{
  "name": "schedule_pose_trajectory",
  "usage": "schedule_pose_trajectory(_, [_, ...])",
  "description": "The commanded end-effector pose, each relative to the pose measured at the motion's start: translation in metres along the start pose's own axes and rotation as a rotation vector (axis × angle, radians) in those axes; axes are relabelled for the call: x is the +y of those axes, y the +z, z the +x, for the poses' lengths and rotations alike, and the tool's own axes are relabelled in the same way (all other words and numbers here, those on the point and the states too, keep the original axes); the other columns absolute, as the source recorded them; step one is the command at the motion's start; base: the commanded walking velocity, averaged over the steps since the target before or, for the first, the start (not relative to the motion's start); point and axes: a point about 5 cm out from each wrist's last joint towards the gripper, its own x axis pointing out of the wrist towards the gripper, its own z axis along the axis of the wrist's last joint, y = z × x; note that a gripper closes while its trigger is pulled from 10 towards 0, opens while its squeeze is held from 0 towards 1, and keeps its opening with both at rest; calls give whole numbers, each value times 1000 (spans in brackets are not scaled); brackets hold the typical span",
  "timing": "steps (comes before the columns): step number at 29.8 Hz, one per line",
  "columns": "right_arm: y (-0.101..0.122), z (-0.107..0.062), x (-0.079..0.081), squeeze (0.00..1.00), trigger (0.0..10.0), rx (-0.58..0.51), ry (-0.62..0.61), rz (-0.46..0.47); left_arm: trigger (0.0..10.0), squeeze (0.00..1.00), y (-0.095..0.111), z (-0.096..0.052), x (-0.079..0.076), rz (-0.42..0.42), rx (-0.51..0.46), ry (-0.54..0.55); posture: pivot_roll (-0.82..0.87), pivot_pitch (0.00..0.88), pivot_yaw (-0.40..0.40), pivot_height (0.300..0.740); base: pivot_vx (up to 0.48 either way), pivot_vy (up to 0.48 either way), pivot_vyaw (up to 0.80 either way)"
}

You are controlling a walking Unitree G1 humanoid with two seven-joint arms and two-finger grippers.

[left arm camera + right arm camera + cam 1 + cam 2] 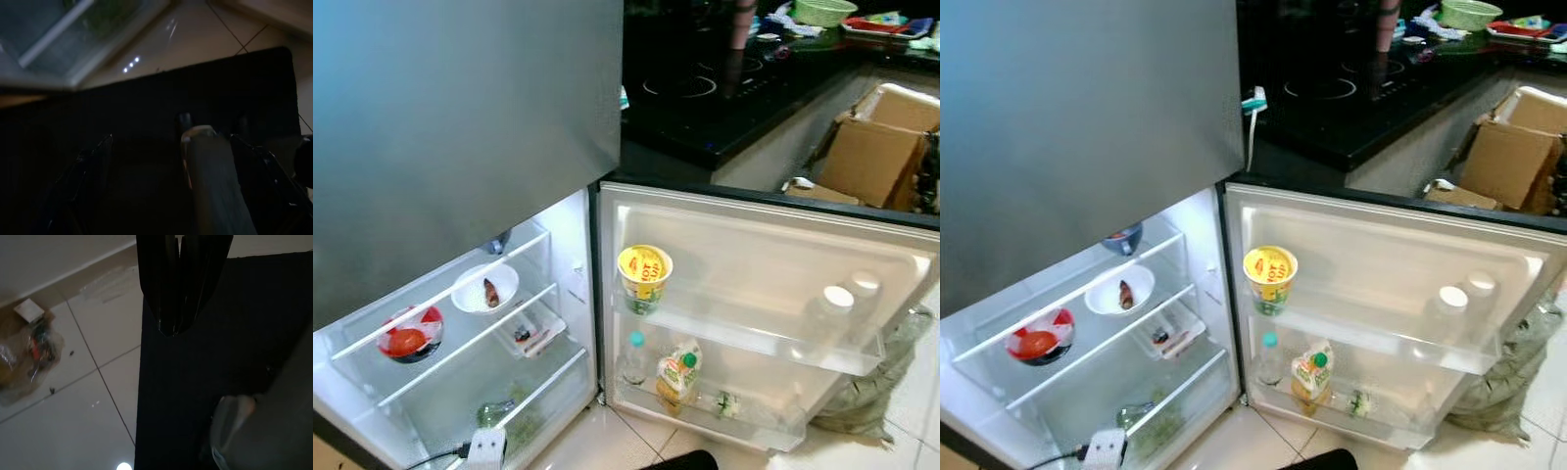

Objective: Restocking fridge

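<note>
The fridge stands with its lower door swung wide; the upper door is shut. Beside it a black worktop carries a hob, and cardboard boxes sit on the floor beyond.

Door racks: the upper rack holds a yellow cup with a printed label and two white-capped bottles at the far end. The lower rack holds a clear bottle with a teal cap, a soft pouch with a green cap and a small bottle lying flat.

Interior shelves: a white bowl with a dark morsel, a red-rimmed bowl under film, a small tray, and greens in the bottom drawer.

Handling judgement: the pouch is likely soft and yielding, best taken near its stiff cap. The bottles are probably smooth and slippery; grip mid-body. The cup looks light and crushable, so hold it low on the wall with mild pressure.

Left gripper: jaws spread apart, nothing between them, hanging low over a dark surface near the fridge base. Right gripper: jaws closed together, empty, above floor tiles; a crumpled plastic bag lies on the tiles.
</note>
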Motion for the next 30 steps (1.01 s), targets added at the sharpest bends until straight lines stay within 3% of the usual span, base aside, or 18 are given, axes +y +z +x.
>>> schedule_pose_trajectory(1, [1, 0, -4, 0, 10000, 2, -20, 7, 10000, 0, -1, -1, 4, 29, 13, -4, -80, 28, 28, 740, 0, 0, 0])
schedule_pose_trajectory(8, [2, 0, -2, 0, 10000, 11, -12, -13, 10000, 0, -14, -2, 1, -15, 52, 28, -74, 11, -1, 740, 0, 0, 0])
schedule_pose_trajectory(14, [20, 0, -7, 0, 10000, -50, -26, -7, 10000, 0, -43, -5, -15, -39, 121, 23, -74, 17, -2, 740, 0, 0, 0])
schedule_pose_trajectory(23, [25, -1, -7, 0, 10000, -42, -22, -72, 10000, 0, -44, -6, -12, -59, 117, 39, -54, 7, -28, 740, 0, 0, 0])
schedule_pose_trajectory(30, [23, -1, -8, 0, 10000, -40, -27, -61, 10000, 0, -36, -2, -18, -11, 118, 19, -86, 5, -15, 740, -261, 0, 0])
